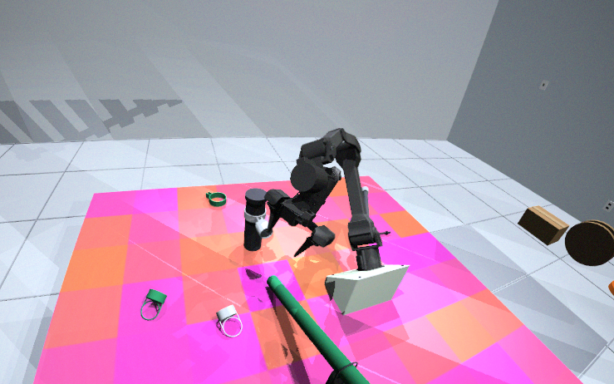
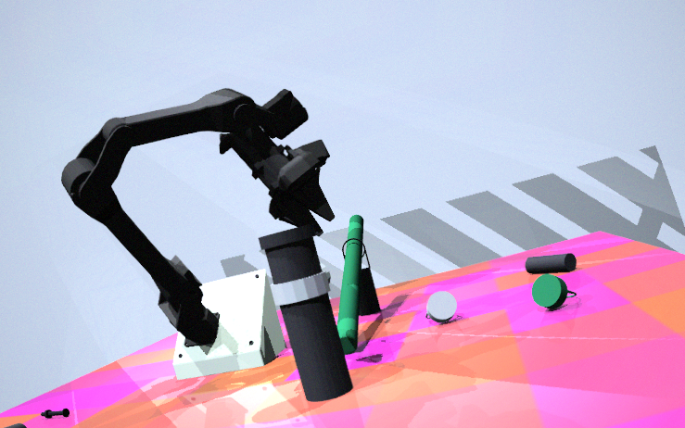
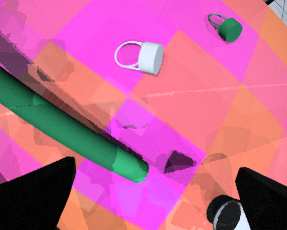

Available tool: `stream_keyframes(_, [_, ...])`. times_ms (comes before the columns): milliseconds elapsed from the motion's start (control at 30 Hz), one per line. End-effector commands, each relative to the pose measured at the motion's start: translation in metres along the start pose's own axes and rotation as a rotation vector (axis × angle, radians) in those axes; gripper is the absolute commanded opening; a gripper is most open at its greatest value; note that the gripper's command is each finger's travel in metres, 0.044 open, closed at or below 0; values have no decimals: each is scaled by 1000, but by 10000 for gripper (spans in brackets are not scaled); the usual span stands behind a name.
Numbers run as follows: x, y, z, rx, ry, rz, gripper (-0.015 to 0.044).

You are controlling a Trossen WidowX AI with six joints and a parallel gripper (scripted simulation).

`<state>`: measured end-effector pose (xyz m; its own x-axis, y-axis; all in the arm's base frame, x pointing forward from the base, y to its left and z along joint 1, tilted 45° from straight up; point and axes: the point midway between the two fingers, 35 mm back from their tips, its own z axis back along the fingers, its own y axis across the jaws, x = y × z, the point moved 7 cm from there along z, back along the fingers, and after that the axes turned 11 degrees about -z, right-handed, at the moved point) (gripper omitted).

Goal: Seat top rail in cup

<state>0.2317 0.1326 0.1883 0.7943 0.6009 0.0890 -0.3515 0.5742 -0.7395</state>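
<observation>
The green rail (image 1: 309, 329) (image 2: 351, 282) (image 3: 55, 125) slopes down toward the black post (image 1: 252, 240) (image 2: 315, 346). Its cut end is low near the mat, outside and apart from the cup. Its far part passes through the wire loop (image 1: 356, 365) (image 2: 344, 249) of the small dark post. The white band (image 1: 255, 217) (image 2: 302, 289) is round the post's upper part, a little below the cap (image 1: 255, 194) (image 2: 287, 237). The pale cup (image 1: 262, 227) hangs from it, facing toward the rail side. My gripper (image 1: 281, 243) (image 2: 325, 225) (image 3: 160, 172) is open and empty, beside the post, above the rail end.
A white loop cap (image 1: 226, 313) (image 2: 441, 307) (image 3: 151, 58) and a green loop cap (image 1: 156, 295) (image 2: 548, 291) (image 3: 230, 30) lie on the mat. A green band (image 1: 218, 204) lies behind the post. A dark cylinder (image 2: 551, 263) lies farther off. My pale base (image 1: 370, 288) (image 2: 233, 313) stands beside the rail.
</observation>
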Motion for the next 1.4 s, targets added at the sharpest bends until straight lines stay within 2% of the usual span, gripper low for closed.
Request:
stream_keyframes(0, [15,41,34,-69,-37,-534,440])
stream_keyframes(567, [16,44,33,-69,-26,-599,440])
stream_keyframes(667, [19,49,24,-69,27,-767,440])
stream_keyframes(833, [24,61,-3,-118,176,-1225,440])
stream_keyframes(1100, [28,80,-48,-374,389,-1951,440])
stream_keyframes(1367, [27,82,-52,-406,403,-2011,440])
